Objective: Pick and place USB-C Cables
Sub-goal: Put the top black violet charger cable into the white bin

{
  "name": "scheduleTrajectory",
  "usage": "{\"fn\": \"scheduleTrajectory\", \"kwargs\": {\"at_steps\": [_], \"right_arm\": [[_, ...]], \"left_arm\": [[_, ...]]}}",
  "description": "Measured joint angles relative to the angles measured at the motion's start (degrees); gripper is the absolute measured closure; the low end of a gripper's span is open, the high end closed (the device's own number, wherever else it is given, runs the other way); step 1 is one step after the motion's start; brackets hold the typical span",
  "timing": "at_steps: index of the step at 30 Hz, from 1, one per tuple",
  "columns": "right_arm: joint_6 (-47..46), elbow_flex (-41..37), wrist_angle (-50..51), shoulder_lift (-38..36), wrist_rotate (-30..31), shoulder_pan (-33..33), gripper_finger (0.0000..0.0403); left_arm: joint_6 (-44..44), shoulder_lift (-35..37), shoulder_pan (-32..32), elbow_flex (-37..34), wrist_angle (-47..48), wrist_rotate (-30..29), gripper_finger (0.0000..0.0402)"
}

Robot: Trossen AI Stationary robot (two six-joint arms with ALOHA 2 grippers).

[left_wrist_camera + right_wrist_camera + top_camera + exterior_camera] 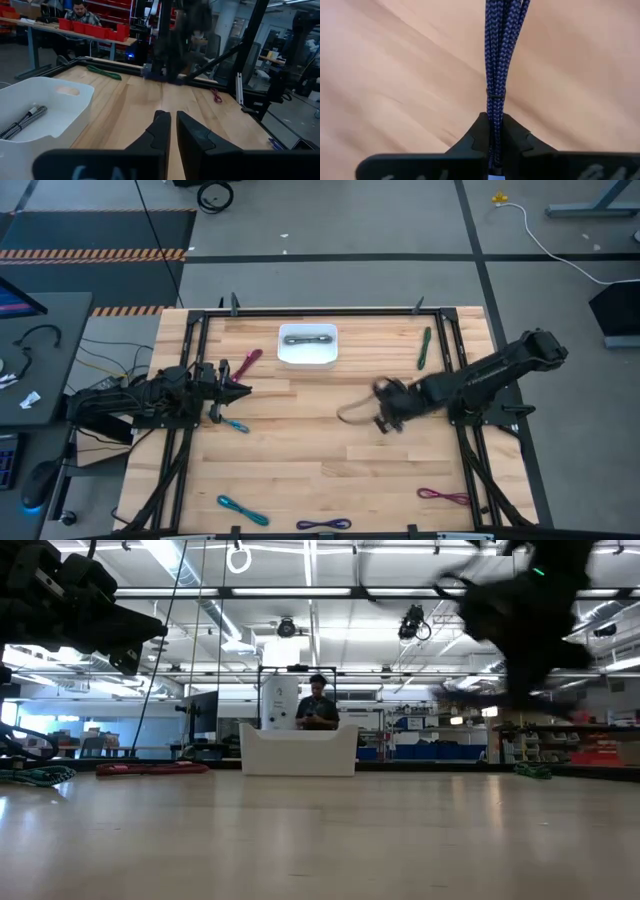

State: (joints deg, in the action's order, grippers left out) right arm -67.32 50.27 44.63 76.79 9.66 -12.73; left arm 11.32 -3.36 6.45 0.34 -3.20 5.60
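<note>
My right gripper [385,412] hovers over the table's middle right and is shut on a purple braided USB-C cable bundle [500,45]. My left gripper [240,390], shut and empty, waits at the table's left, between a magenta cable [246,362] and a teal cable [236,424]. A grey cable [308,340] lies inside the white bin [284,352]. A green cable [424,347] lies near the far right. Along the near edge lie another teal [242,510], a purple [323,525] and a magenta cable [443,497]. My right gripper pinches the purple bundle between its two fingers, just behind the thin tie band [495,94] that binds the strands. The fingers lie along the bundle, which sticks straight out past the fingertips [512,131]. It is lifted clear of the wooden table.
The white bin [298,752] stands at the far middle of the table. A black frame [455,330] runs along the table's edges. Bare wood lies between the two arms [300,430]. A person [318,705] is in the room behind the table.
</note>
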Motion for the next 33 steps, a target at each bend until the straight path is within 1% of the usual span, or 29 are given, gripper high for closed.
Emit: {"fn": "scheduleTrajectory", "kwargs": {"at_steps": [3,8,11,14,17,19,23,26,29,33], "right_arm": [[13.99,6.82,-1.09,0.86,-0.03,5.88,0.0383],[36.84,18.29,-9.18,4.31,-1.21,16.73,0.0383],[50.92,24.59,-13.39,9.3,-3.49,21.96,0.0383],[63.22,30.54,-17.02,15.84,-7.86,25.73,0.0383],[74.01,35.71,-18.37,23.11,-12.13,28.02,0.0383],[80.11,38.82,-19.08,27.47,-13.48,28.8,0.0383],[86.71,43.83,-18.9,35.47,-13.8,30.16,0.0381],[88.62,45.52,-18.64,40.19,-13.77,31.13,0.0377],[89.33,46.05,-18.6,43.38,-13.23,32.04,0.0379],[91.66,46.05,-16.96,46.54,-8.31,32.82,0.0378]], "left_arm": [[-0.01,0.0,-0.01,0.0,0.0,-0.01,0.037],[0.03,0.0,0.0,0.01,-0.18,0.01,0.037],[-0.01,-0.32,0.01,0.02,-0.37,0.08,0.0366],[-0.01,-0.68,0.0,0.01,-0.44,0.06,0.0363],[0.0,-0.76,0.0,0.02,-0.69,0.05,0.0364],[0.01,-0.76,0.01,0.0,-0.71,0.03,0.0367],[0.0,-0.76,0.01,0.02,-0.76,0.01,0.0371],[-0.01,-0.76,0.0,0.02,-0.76,0.01,0.037],[0.0,-0.76,0.01,0.01,-0.79,0.01,0.0366],[0.01,-0.76,-0.01,0.0,-0.81,0.01,0.0363]]}}
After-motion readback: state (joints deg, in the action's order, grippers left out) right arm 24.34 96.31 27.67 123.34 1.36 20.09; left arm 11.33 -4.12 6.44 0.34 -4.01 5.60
